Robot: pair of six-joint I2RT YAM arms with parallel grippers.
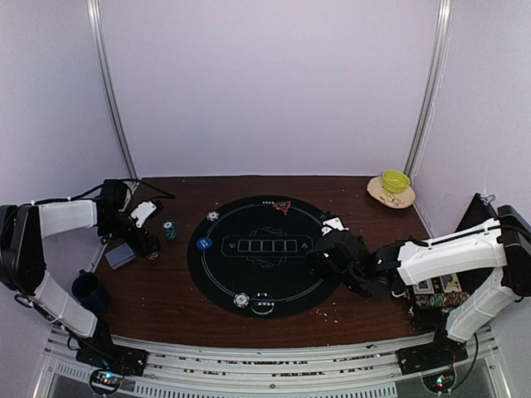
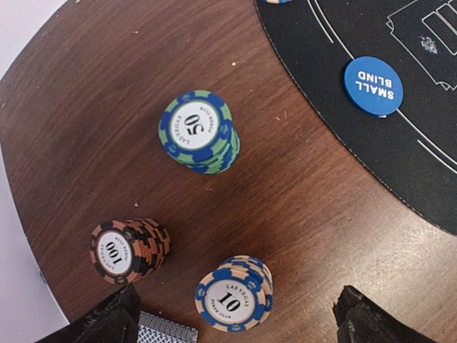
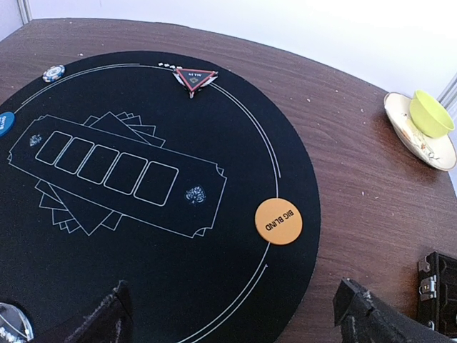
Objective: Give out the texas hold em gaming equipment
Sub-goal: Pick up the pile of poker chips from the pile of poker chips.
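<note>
Three chip stacks (image 2: 198, 132) stand just beside the black mat (image 3: 143, 250); blue disc (image 2: 373, 86), orange disc (image 3: 278, 221) and red triangle (image 3: 195, 77) lie on it near its rim. Left claw (image 2: 239, 321) and right claw (image 3: 235, 321) are released, empty.

Three chip stacks upright on wood surface (image 2: 300, 214), left of black mat (image 2: 428, 179):
- green-blue 50 stack (image 2: 198, 136)
- black-orange 100 stack (image 2: 128, 250)
- blue-cream 10 stack (image 2: 234, 293)

Blue SMALL BLIND button (image 2: 373, 86) flat on mat's left side. Orange BIG BLIND button (image 3: 278, 221) flat on its right side. Red triangle marker (image 3: 195, 78) at mat's far rim. Grey-blue card deck (image 1: 120, 254) on surface beside stacks.
</note>
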